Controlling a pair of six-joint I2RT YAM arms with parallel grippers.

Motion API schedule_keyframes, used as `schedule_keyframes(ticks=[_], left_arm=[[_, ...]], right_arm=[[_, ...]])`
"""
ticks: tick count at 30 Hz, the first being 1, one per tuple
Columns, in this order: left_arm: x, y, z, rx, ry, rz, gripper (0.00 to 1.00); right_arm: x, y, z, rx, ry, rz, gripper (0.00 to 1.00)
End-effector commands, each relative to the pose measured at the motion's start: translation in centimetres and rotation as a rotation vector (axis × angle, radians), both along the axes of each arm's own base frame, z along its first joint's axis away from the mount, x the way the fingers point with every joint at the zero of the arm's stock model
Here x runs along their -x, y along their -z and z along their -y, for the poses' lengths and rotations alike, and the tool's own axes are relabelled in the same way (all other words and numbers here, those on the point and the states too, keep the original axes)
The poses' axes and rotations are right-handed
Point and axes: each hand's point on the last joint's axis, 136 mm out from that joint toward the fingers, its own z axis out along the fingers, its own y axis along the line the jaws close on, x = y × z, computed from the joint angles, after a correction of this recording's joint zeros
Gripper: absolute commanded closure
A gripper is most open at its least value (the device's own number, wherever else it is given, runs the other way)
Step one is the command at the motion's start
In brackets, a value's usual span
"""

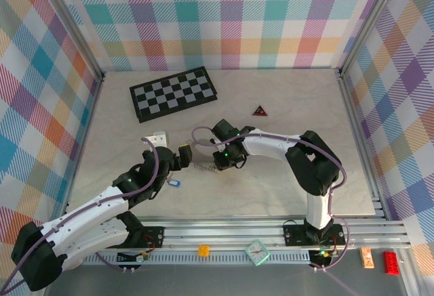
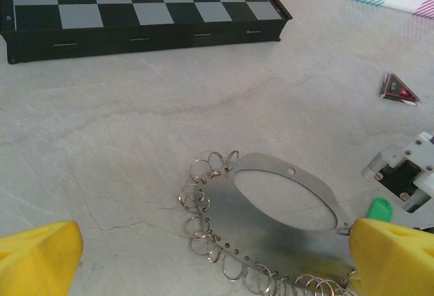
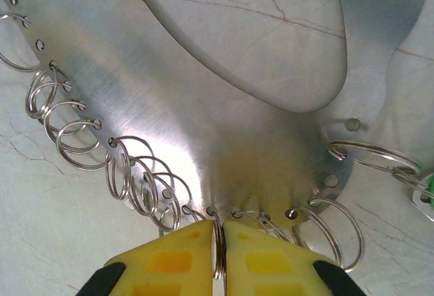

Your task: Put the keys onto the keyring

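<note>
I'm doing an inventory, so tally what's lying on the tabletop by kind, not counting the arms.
keys: 2, the green key and the blue key
keyring: 1
checkerboard: 1
triangle: 1
small white piece: 1
total: 6

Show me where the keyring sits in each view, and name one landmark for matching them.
Top external: keyring mid-table, between left end effector and right end effector.
Left wrist: keyring lower centre, rings along its left and lower edge.
Right wrist: keyring across the upper and middle picture, one ring pinched by the right end effector.
Shared landmark: green key at its right end, both wrist views.
</note>
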Motion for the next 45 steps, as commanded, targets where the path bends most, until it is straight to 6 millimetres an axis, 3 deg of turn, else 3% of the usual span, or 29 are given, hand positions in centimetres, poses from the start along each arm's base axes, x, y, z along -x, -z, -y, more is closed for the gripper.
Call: schedule_keyframes(ticks=[1,6,9,19,25,30,32,36,45], left_arm=[[0.1,0.4,-0.8,-0.034,-0.016,-0.006,0.0],[0.1,0.1,-0.7,-0.03,-0.011,0.0,0.01],[0.1,-0.2,-0.7,-0.031,-0.006,0.009,0.01],[0.1,-2.5,1.1,-0.007,0.115,0.092,0.06],[-0.3,-6.2,3.1,-0.058,0.249,0.212,0.2],[-1.0,-9.2,4.9,-0.198,0.373,0.312,0.41],[-1.0,-9.4,6.2,-0.248,0.465,0.316,0.44],[-2.0,-8.8,7.8,-0.316,0.591,0.294,0.63],[-1.6,-7.0,10.9,-0.325,0.959,0.305,0.64]], right_arm=[[0.5,0.2,-0.3,0.006,-0.022,-0.029,0.9],[0.7,0.2,-0.3,0.003,-0.033,-0.033,1.0],[0.9,-0.2,-0.1,-0.013,-0.036,-0.018,1.0],[-0.8,-4.5,0.4,-0.082,-0.089,0.219,1.0],[-2.5,-9.4,0.2,-0.185,-0.143,0.483,1.0],[-2.5,-12.7,-0.3,-0.277,-0.218,0.633,1.0],[-2.4,-13.6,-0.3,-0.307,-0.233,0.67,1.0],[-2.0,-15.0,-0.1,-0.364,-0.258,0.74,1.0],[-0.9,-16.8,1.0,-0.517,-0.341,0.762,1.0]])
